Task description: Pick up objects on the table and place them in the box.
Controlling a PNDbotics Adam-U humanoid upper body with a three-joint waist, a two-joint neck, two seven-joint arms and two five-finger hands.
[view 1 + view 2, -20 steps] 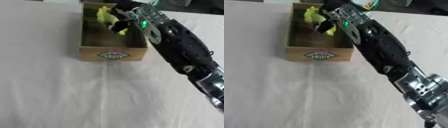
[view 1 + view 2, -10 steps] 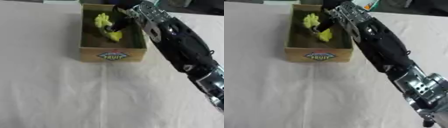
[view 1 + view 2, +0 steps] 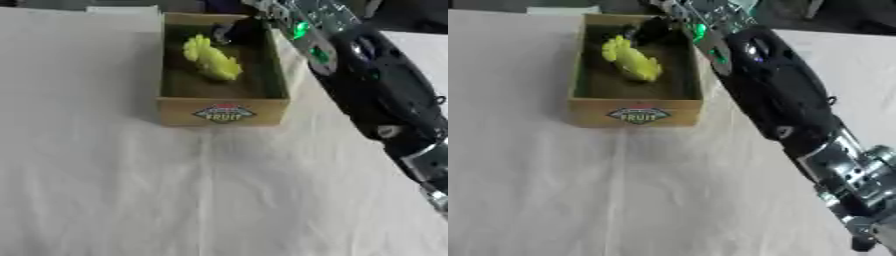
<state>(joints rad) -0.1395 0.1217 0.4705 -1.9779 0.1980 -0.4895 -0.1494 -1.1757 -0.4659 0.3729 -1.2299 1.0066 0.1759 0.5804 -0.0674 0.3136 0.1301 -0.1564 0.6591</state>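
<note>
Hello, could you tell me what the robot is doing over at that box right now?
The robot is clearing things off the table into a cardboard box. A yellow object now lies inside the box, apart from the hand. The right hand sits at the box's far end, above the rim; whether its fingers are open or curled cannot be told. The left hand is out of view. No other objects show on the white tablecloth.
</note>
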